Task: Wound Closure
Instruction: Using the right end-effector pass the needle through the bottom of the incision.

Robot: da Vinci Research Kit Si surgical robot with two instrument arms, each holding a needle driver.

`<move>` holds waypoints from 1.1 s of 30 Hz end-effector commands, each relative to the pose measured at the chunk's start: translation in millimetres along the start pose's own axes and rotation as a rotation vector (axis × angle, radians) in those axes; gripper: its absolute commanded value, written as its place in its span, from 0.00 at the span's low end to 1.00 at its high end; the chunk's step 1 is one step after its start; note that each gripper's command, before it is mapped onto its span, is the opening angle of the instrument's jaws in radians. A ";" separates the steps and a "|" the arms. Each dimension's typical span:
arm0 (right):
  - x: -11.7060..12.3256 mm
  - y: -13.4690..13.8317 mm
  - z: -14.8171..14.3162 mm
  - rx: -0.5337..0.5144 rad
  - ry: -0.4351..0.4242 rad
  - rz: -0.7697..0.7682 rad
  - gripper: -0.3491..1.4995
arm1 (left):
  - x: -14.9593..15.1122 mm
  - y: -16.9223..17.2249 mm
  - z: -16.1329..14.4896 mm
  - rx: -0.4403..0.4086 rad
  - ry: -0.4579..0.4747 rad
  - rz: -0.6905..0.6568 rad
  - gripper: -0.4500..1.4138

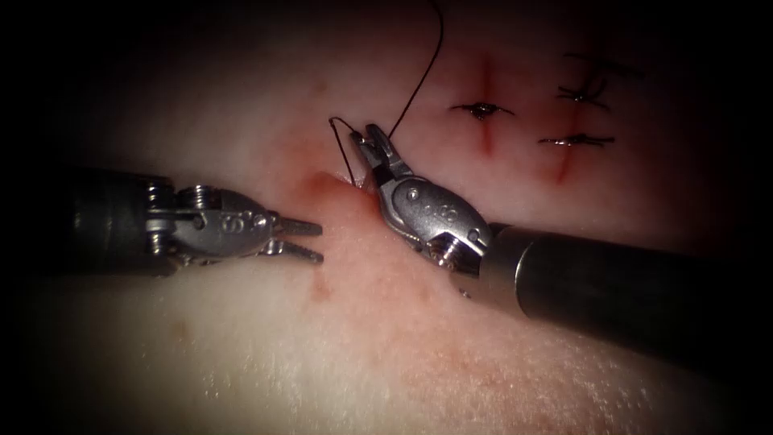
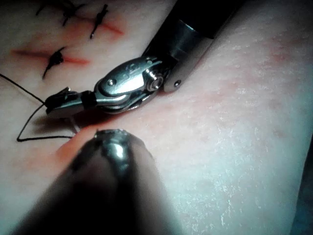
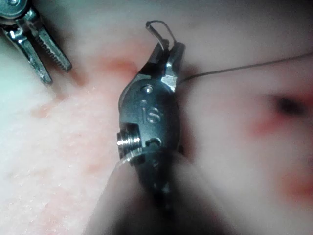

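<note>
Endoscope view: the left tool (image 1: 310, 240) lies left of the cut (image 1: 322, 184), its fingers slightly parted and holding nothing. The right tool (image 1: 372, 143) has its fingers closed on the thread (image 1: 419, 84) close to the needle (image 1: 345, 153), which stands as a thin curve with its lower end at the tissue (image 1: 241, 346) beside the cut. Stitches (image 1: 481, 109) lie further right.

Left wrist view: the right tool (image 2: 61, 102) grips thread (image 2: 27, 120) above the reddened tissue (image 2: 234, 147).

Right wrist view: the right tool (image 3: 168, 51) pinches the thread (image 3: 234, 67); the left tool (image 3: 46, 56) is open, empty.

Dim, heavily vignetted, perhaps slightly blurred
</note>
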 end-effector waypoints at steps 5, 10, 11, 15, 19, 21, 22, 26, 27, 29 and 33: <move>0.3 -0.3 0.9 0.031 0.002 0.002 0.00 | -1.3 1.5 2.6 -0.019 -0.004 0.018 0.19; 0.5 0.7 1.4 0.059 -0.007 0.043 0.00 | -2.5 2.1 3.6 -0.027 -0.004 0.036 0.16; 0.6 0.8 1.4 0.060 -0.007 0.044 0.00 | -2.7 2.1 3.6 -0.027 -0.005 0.038 0.16; 0.9 1.0 1.2 0.069 -0.007 0.046 0.00 | -3.9 1.5 4.2 -0.023 -0.003 0.029 0.14; 1.2 1.1 1.2 0.072 -0.007 0.050 0.00 | -5.0 1.1 5.2 -0.023 0.000 0.032 0.14; 1.3 1.1 1.2 0.075 -0.004 0.051 0.00 | -5.6 0.9 5.8 -0.034 0.008 0.020 0.14; 1.3 1.1 1.2 0.076 -0.004 0.051 0.00 | -5.8 0.7 6.0 -0.035 0.010 0.021 0.14; 1.4 1.1 1.2 0.082 -0.004 0.081 0.00 | -6.6 0.0 6.9 -0.041 0.015 0.010 0.14; 1.5 1.1 1.2 0.082 -0.004 0.088 0.00 | -6.7 -0.1 7.0 -0.040 0.015 0.011 0.14; 1.6 1.1 1.3 0.082 -0.006 0.101 0.00 | -7.0 -0.3 7.3 -0.042 0.014 0.007 0.14; 2.0 1.0 1.6 0.092 -0.016 0.133 0.00 | -7.1 -0.5 7.5 -0.041 0.014 0.008 0.13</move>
